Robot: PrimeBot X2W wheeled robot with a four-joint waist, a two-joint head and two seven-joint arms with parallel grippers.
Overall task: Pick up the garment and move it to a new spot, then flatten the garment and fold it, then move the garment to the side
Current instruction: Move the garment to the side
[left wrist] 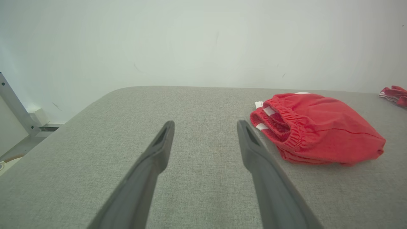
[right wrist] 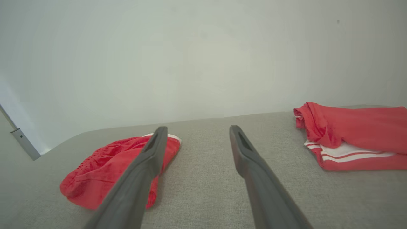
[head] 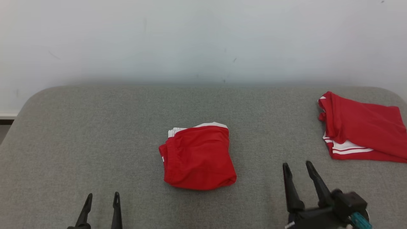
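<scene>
the left gripper hovers low over the near edge of the surface, its two dark fingers spread wide with nothing between them. the right gripper reaches a little further in, equally wide apart and empty. between them and slightly beyond lies the folded red garment, a compact bundle with white trim at its far edge, apart from both grippers. the surface is a grey woven fabric top with rounded far corners. a second red garment, white-striped, lies loosely folded at the far right. behind stands a pale scuffed wall; in the left wrist view a grey metal strut leans beside it.
</scene>
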